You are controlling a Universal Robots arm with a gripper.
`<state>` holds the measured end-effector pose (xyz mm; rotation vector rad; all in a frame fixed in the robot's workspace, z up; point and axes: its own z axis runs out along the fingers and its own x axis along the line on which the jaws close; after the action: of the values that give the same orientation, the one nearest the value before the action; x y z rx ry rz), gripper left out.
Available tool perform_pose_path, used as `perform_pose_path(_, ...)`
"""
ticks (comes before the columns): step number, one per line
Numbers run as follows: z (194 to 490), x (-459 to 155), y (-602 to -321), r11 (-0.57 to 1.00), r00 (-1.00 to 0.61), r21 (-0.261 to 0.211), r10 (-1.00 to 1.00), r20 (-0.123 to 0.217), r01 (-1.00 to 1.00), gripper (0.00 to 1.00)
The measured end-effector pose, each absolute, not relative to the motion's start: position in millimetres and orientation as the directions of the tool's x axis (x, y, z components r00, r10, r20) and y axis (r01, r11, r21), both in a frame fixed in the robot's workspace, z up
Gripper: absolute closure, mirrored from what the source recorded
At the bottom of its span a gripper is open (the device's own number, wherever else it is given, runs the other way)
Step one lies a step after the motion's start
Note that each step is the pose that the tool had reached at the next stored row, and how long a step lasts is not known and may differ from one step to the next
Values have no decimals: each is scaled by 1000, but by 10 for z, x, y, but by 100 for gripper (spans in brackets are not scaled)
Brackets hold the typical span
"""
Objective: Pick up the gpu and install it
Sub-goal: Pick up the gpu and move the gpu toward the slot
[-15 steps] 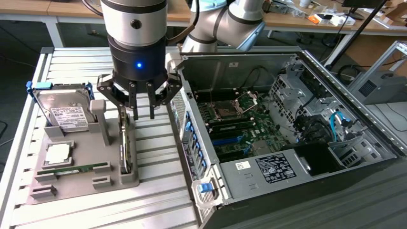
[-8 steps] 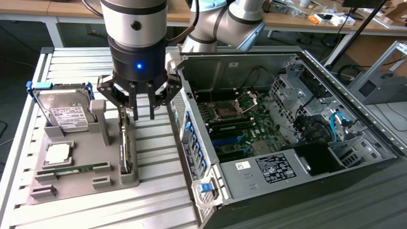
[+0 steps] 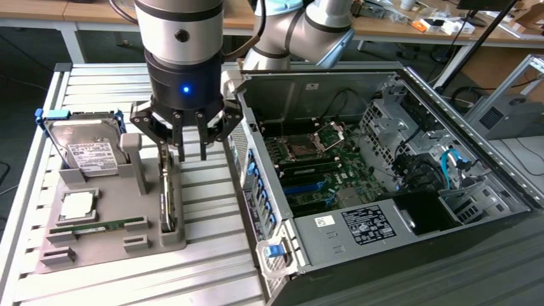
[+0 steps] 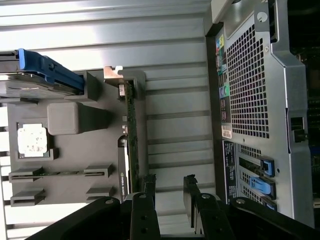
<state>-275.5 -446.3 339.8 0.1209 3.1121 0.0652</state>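
Exterior view: pick-up step in hand; your gripper [image 3: 192, 157] hovers, jaws released and empty, over the gpu [image 3: 168, 199], which stands on edge in the slot along the holder tray's [image 3: 102, 254] edge nearest the computer case [image 3: 340, 233]. Wrist view: the gpu [image 4: 131, 130] runs just beside the fingers' gap, not centred in it. My judgement is that a clean grasp calls for the fingers to straddle the thin card squarely.

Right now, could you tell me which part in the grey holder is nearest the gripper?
The gpu, on edge nearest the case, close below the open gripper; drive, chip and RAM sit farther off.
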Motion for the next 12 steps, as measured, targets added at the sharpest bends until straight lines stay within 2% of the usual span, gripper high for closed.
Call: perform_pose_path(12,3377,-2755,-4463,996,-997,43,78,-25,77,64)
